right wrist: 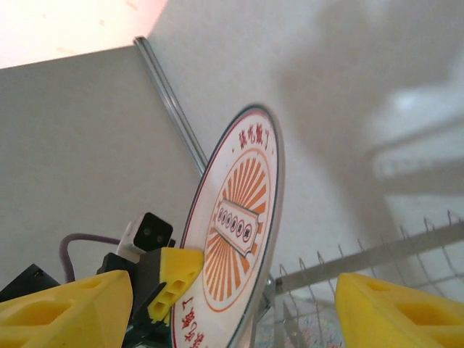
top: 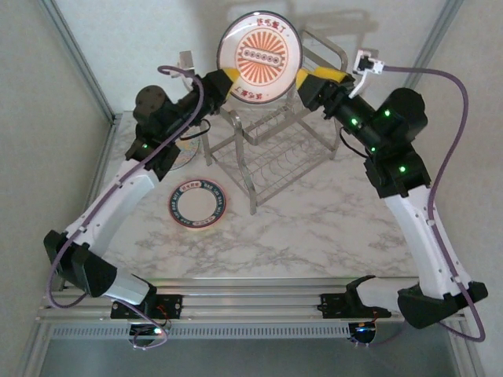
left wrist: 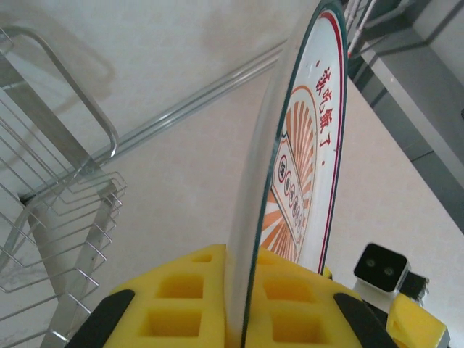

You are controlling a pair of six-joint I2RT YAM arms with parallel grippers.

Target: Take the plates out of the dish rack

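The left gripper is clamped tight on the left rim of the small white plate with the orange medallion, holding it upright on edge in the air above the dish rack. The right gripper sits at the plate's right rim with its jaws spread wide, the yellow fingers standing clear of the plate on either side. A second plate with a dark ring lies flat on the marble table, just left of the rack.
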